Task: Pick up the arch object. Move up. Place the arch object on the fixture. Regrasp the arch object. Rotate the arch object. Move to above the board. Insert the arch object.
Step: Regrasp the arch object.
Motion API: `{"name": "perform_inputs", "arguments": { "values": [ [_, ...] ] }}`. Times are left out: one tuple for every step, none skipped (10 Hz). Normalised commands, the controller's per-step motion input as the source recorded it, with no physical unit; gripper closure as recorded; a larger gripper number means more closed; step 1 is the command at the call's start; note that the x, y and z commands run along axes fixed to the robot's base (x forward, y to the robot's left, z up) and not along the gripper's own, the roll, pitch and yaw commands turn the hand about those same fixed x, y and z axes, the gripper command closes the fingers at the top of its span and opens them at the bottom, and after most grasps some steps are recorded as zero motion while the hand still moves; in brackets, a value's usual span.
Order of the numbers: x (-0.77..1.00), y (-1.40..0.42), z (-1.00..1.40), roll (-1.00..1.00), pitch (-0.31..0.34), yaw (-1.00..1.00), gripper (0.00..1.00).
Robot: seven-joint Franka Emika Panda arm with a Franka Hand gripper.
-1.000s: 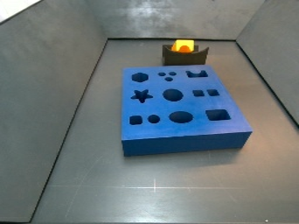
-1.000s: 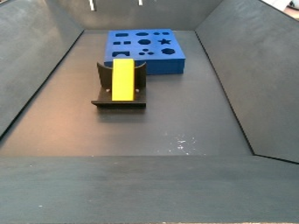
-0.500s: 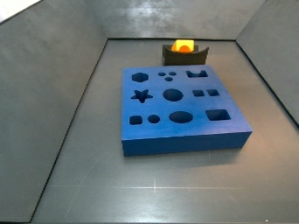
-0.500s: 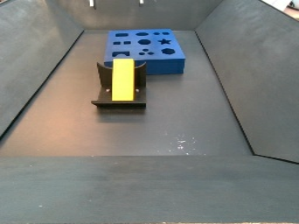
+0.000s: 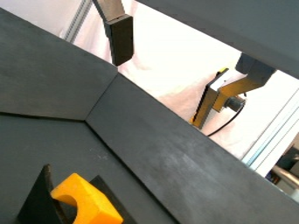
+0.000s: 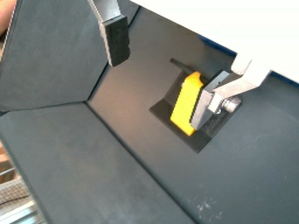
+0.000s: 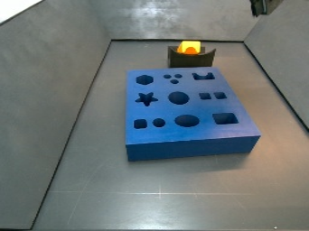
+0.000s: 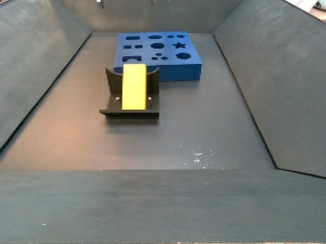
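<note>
The arch [image 8: 132, 88] lies on the fixture [image 8: 129, 110], near the board [image 7: 189, 113]. The gripper [image 6: 176, 57] hangs high above them with its fingers [image 6: 115, 39] spread wide and nothing between them. I think the risk is in the regrasp: if the fingers come down off-centre, they may push the arch sideways in the notch, and later it will not enter its hole.

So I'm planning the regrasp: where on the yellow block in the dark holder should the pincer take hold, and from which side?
Probably from above, on the two long side faces of the yellow block. It lies lengthwise in the holder, which covers its underside, leaving the top and upper sides exposed. The pincer is open, high above the floor, nothing between its fingers.
</note>
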Motion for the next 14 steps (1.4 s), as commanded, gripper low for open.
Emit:
{"name": "perform_inputs", "arguments": {
  "values": [
    [0.08, -0.02, 0.0, 0.22, 0.098, 0.13, 0.0],
    [0.03, 0.08, -1.0, 0.22, 0.197, 0.15, 0.0],
    [0.04, 0.07, -1.0, 0.21, 0.169, 0.16, 0.0],
    [0.05, 0.07, -1.0, 0.19, 0.13, 0.19, 0.0],
    [0.06, 0.06, -1.0, 0.16, 0.093, 0.2, 0.0],
    [0.07, 0.05, -1.0, 0.13, 0.045, 0.2, 0.0],
    [0.08, 0.05, -1.0, 0.12, 0.007, 0.19, 0.0],
    [0.08, 0.04, -1.0, 0.12, -0.018, 0.18, 0.0],
    [0.09, 0.04, -1.0, 0.11, -0.062, 0.15, 0.0],
    [0.1, 0.03, -1.0, 0.1, -0.088, 0.12, 0.0],
    [0.11, 0.03, -1.0, 0.09, -0.113, 0.08, 0.0],
    [0.11, 0.03, -1.0, 0.09, -0.12, 0.06, 0.0],
    [0.11, 0.02, -1.0, 0.09, -0.117, 0.02, 0.0],
    [0.1, 0.02, -0.88, 0.08, -0.11, 0.0, 0.0]
  ]
}}
